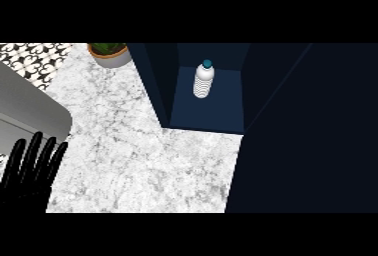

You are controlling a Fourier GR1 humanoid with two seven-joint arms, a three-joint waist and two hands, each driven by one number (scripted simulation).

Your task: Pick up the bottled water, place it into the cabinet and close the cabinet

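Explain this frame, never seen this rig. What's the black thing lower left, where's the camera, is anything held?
This is one picture, taken from the robot's head and looking steeply down at a white marble kitchen counter. The black shape at the lower left is the robot's left hand. Its fingers are straight, it is resting, and it holds nothing. The right hand does not show. The water bottle stands upright on the blue shelf inside the dark cabinet, whose inside is open to view. So the bottle is in place, and the cabinet is not yet closed. A potted plant sits at the counter's far end, and a grey object with a rounded corner is at the left edge.
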